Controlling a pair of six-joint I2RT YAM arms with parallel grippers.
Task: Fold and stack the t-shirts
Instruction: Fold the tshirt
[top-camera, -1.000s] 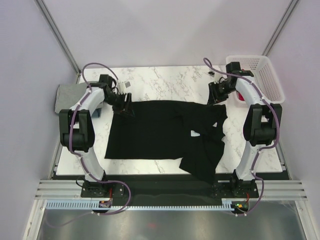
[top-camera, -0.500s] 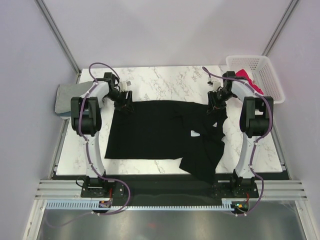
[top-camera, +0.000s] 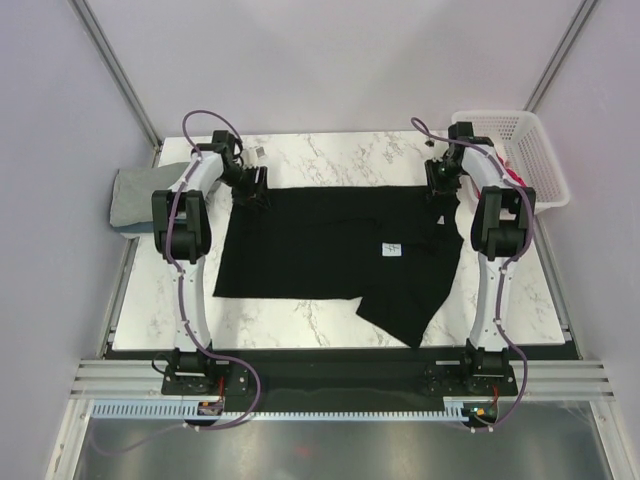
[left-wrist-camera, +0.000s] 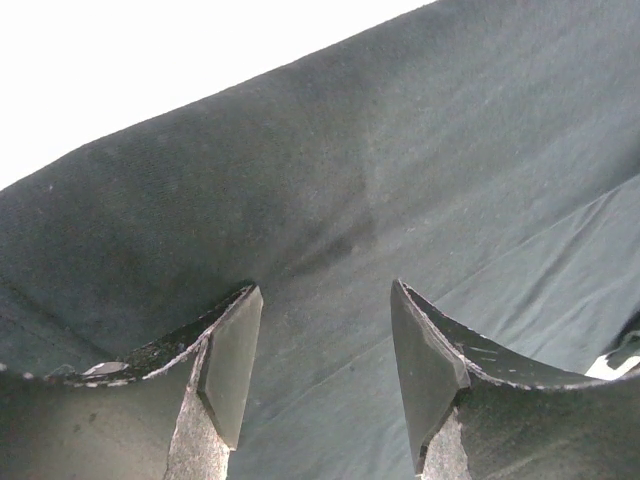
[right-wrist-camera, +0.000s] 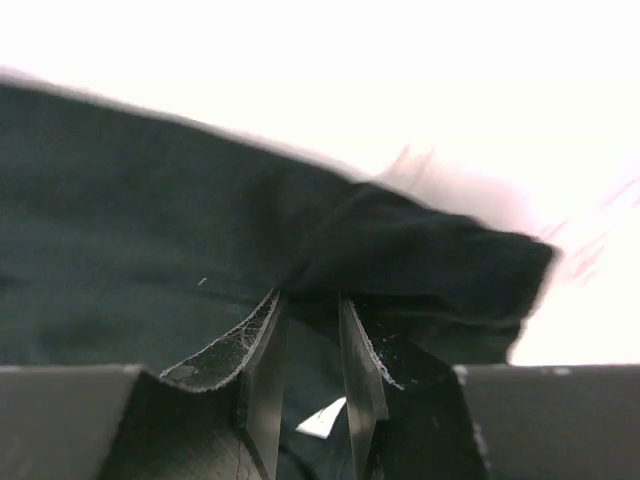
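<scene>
A large black t-shirt (top-camera: 320, 250) lies spread on the marble table, its small white neck label (top-camera: 391, 248) facing up and one corner hanging toward the near edge. My left gripper (top-camera: 250, 188) is at the shirt's far left corner. In the left wrist view its jaws (left-wrist-camera: 323, 290) stand open, with black cloth (left-wrist-camera: 400, 150) just beyond them. My right gripper (top-camera: 440, 195) is at the far right corner. In the right wrist view it (right-wrist-camera: 310, 297) is slightly open over the black cloth (right-wrist-camera: 130, 200).
A grey folded t-shirt (top-camera: 135, 197) sits off the table's left edge. A white lattice basket (top-camera: 535, 150) stands at the far right, with a bit of crimson-pink cloth (top-camera: 516, 177) showing behind the right arm. Bare marble table (top-camera: 330, 160) lies beyond the shirt.
Both grippers moved toward the far edge and drew the black shirt with them. The shirt now lies flatter and wider, and its white label shows more fully.
</scene>
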